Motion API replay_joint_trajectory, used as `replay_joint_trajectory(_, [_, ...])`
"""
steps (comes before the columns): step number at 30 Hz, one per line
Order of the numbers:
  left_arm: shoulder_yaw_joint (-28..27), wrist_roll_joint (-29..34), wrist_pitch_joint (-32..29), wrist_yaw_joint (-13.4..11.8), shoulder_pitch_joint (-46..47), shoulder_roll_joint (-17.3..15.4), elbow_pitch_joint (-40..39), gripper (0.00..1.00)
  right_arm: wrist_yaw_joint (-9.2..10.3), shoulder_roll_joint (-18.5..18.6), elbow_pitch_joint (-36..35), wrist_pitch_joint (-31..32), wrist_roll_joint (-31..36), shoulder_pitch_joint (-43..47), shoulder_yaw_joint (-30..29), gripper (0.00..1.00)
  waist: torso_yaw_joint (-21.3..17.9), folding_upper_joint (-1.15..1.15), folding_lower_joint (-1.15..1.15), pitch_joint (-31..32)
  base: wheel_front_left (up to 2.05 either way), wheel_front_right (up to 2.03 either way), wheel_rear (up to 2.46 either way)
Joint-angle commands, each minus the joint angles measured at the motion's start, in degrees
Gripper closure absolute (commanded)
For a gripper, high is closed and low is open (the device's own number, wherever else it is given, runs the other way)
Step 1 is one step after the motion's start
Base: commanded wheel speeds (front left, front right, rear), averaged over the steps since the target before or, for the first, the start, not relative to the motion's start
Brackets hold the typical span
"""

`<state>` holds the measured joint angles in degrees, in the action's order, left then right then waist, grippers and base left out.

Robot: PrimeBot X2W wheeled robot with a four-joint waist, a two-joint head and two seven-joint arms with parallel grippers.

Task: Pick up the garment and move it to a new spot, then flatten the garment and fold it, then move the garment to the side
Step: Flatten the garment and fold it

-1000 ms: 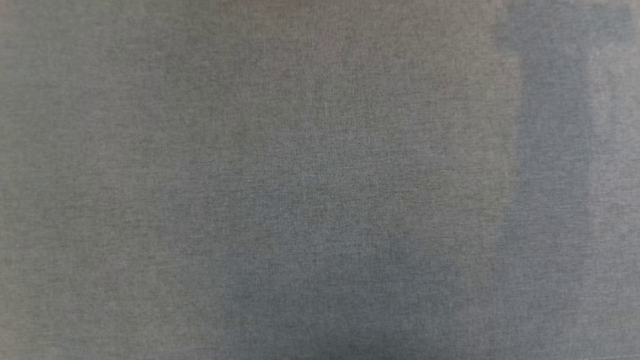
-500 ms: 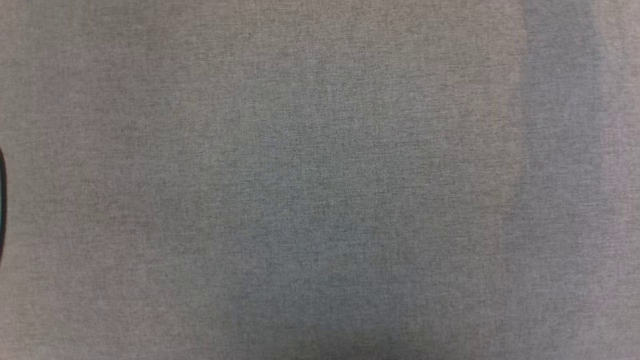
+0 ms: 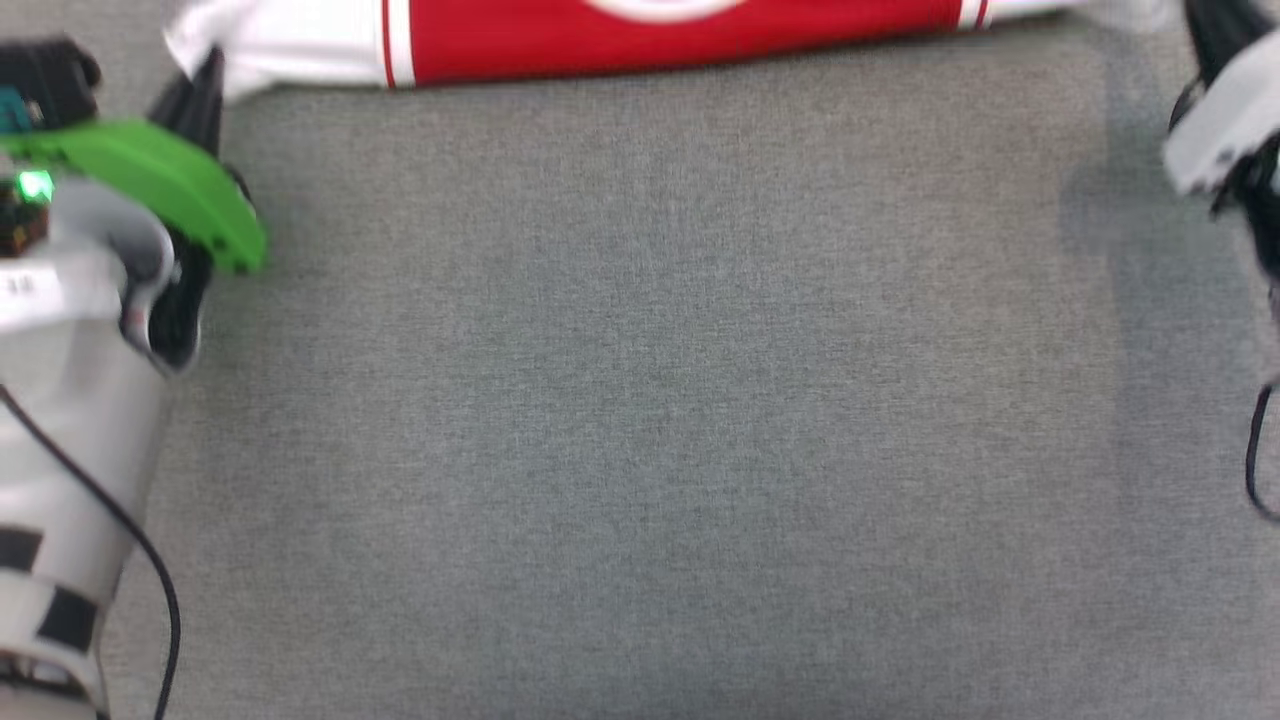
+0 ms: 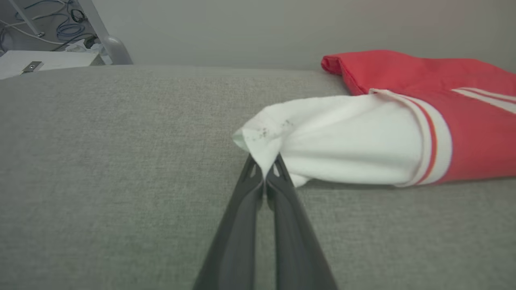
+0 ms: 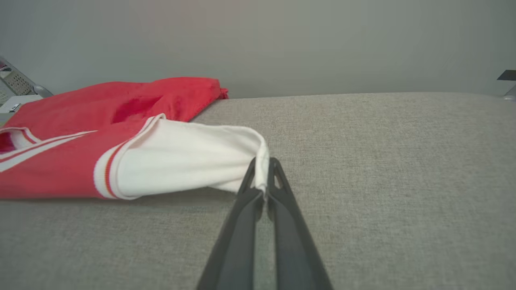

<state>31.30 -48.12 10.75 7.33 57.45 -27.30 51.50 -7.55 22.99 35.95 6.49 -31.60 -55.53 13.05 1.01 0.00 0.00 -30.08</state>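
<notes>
Across the far side of your grey fabric-covered table (image 3: 640, 400) lies the red jersey (image 3: 650, 40), spread sideways. Your left gripper (image 4: 264, 169) and right gripper (image 5: 264, 173) each pinch a white sleeve tip (image 4: 258, 137). You're likely flattening it; folding and setting aside remain.

My head camera looks straight down at the grey cloth (image 3: 640, 400), garment (image 3: 650, 40) at twelve o'clock — my wrist cameras sit low and close, facing it from opposite ends.

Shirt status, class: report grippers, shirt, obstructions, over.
Left gripper shut on shirt sleeve. Right gripper shut on other sleeve. Shirt on grey surface. No obstacle seen.
</notes>
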Motion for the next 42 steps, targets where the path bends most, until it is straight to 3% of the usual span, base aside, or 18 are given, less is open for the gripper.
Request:
replay_joint_trajectory(1, [-0.1, -0.57, 0.66, 0.14, -3.54, -1.22, -1.25, 1.0, 0.06, 0.83, -2.35, 0.55, -0.59, 3.54, -0.54, 1.0, 0.04, 0.0, 0.0, 3.53, 0.0, 0.0, 0.0])
replay_joint_trajectory(6, [0.44, -1.85, 0.07, -1.27, -15.01, -3.26, -7.77, 1.0, 0.06, 1.75, -11.15, 3.99, -1.49, 16.76, -4.23, 1.0, -0.17, 0.0, 0.0, 7.93, 0.0, 0.0, 0.0])
replay_joint_trajectory(9, [0.15, -3.66, -1.77, -4.22, -24.61, -6.18, -15.32, 1.0, 0.06, 0.76, -18.77, 7.32, -0.58, 28.03, -9.18, 1.0, -0.21, 0.0, 0.0, 11.44, 0.0, 0.0, 0.0])
replay_joint_trajectory(21, [-1.17, -8.99, -4.4, -16.48, -49.75, -11.06, -37.55, 1.0, 0.06, -11.74, -34.22, 15.96, 3.51, 54.6, -21.55, 1.0, 0.01, 0.0, 0.0, 19.83, 0.0, 0.0, 0.0])
replay_joint_trajectory(31, [-0.24, -11.93, -5.78, -21.15, -61.2, -11.5, -43.63, 1.0, 0.06, -18.02, -35.42, 17.99, 6.01, 66.8, -26.81, 1.0, 0.86, 0.0, 0.0, 24.84, 0.0, 0.0, 0.0])
replay_joint_trajectory(41, [0.75, -11.95, -5.05, -21.94, -63.56, -10.41, -43.88, 1.0, 0.06, -19.73, -31.31, 16.41, 5.54, 69.64, -27.85, 1.0, 1.2, 0.0, 0.0, 27.4, 0.0, 0.0, 0.0])
replay_joint_trajectory(42, [0.86, -11.82, -5.06, -21.95, -63.43, -10.36, -44.0, 1.0, 0.06, -19.74, -31.22, 15.94, 5.66, 69.23, -27.77, 0.71, 1.2, 0.0, 0.0, 27.45, 0.0, 0.0, 0.0])
